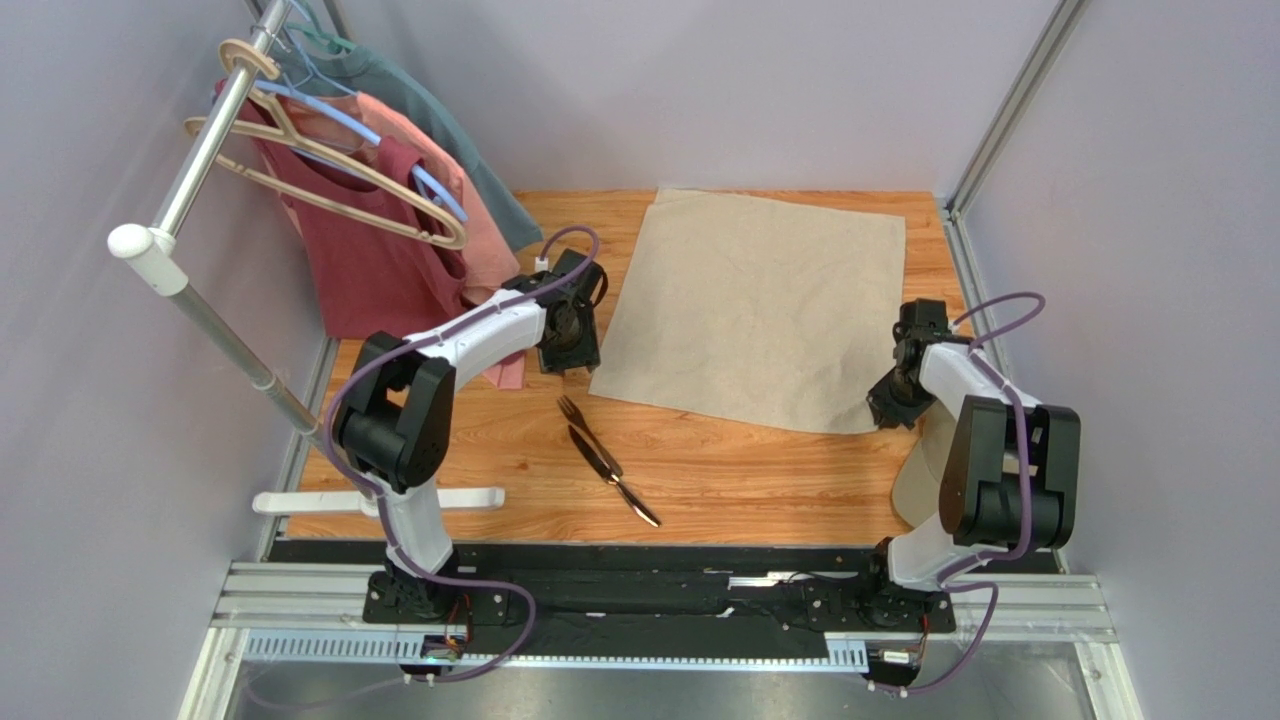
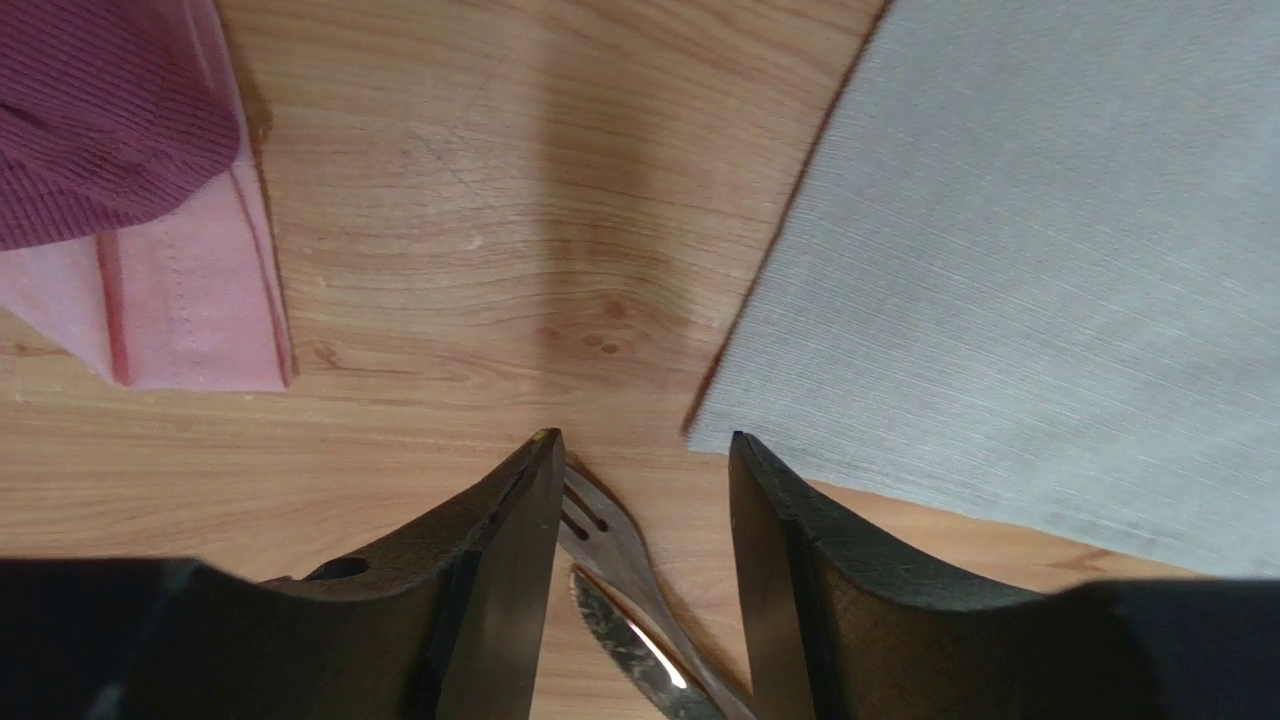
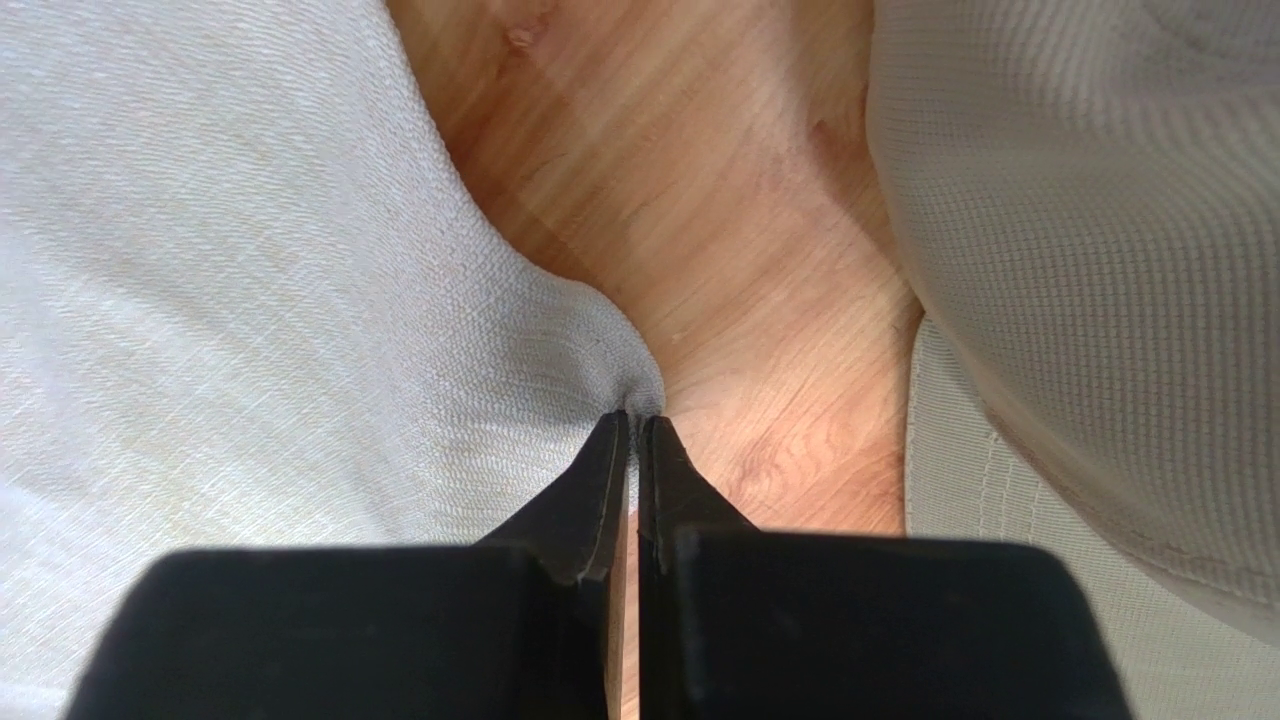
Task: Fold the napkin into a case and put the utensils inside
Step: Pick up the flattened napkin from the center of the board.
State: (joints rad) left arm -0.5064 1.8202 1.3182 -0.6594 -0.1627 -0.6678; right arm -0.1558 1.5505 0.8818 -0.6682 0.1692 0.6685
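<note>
The beige-tan napkin point(image 1: 759, 305) lies spread flat on the wooden table point(image 1: 721, 473). My right gripper point(image 1: 890, 402) is shut on the napkin's point(image 3: 226, 285) near right corner, and the cloth puckers at its tips point(image 3: 633, 428). At the napkin's point(image 2: 1037, 270) near left corner my left gripper point(image 1: 570, 353) stands open just above the wood, holding nothing point(image 2: 639, 450). The dark fork point(image 1: 583, 435) and knife point(image 1: 628, 492) lie side by side near the table's middle front; the fork's tines point(image 2: 589, 518) and the knife's blade point(image 2: 639, 645) show between the left fingers.
Red and pink shirts point(image 1: 391, 225) hang on hangers from a rail point(image 1: 203, 165) at the back left; their hems point(image 2: 181, 285) lie on the table next to my left gripper. A tan cap point(image 3: 1082, 255) sits right of the right gripper, at the table's right edge point(image 1: 920, 480).
</note>
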